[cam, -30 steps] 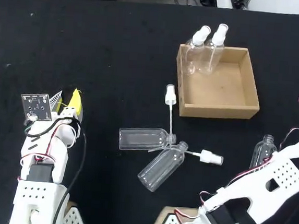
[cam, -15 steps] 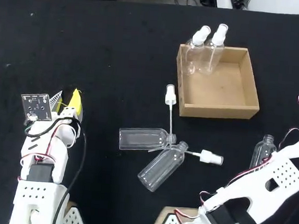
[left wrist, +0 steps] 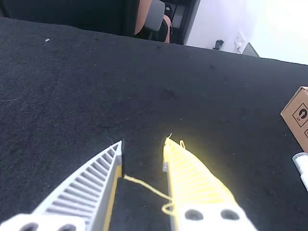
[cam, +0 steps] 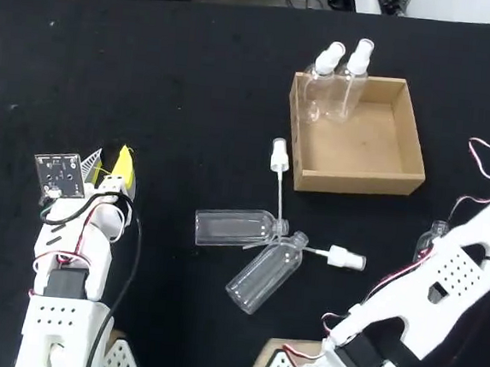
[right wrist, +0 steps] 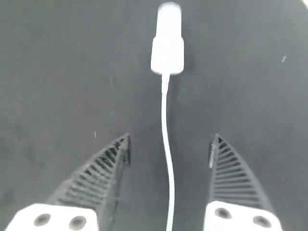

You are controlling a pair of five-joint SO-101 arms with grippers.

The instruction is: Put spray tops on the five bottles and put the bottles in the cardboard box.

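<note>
While the right gripper (right wrist: 171,137) is partly open, straddling a loose spray top (right wrist: 167,45) untouched, the left gripper (left wrist: 143,142) stands slightly parted, empty.

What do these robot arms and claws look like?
Both the left arm and the right arm are white plastic dotted with holes, with black motors and thin red and white wires. The left one has a thick black cable and a small circuit board at its wrist. The left gripper has one white and one yellow ribbed, pointed finger; the right gripper, two dark ribbed ones.
</note>
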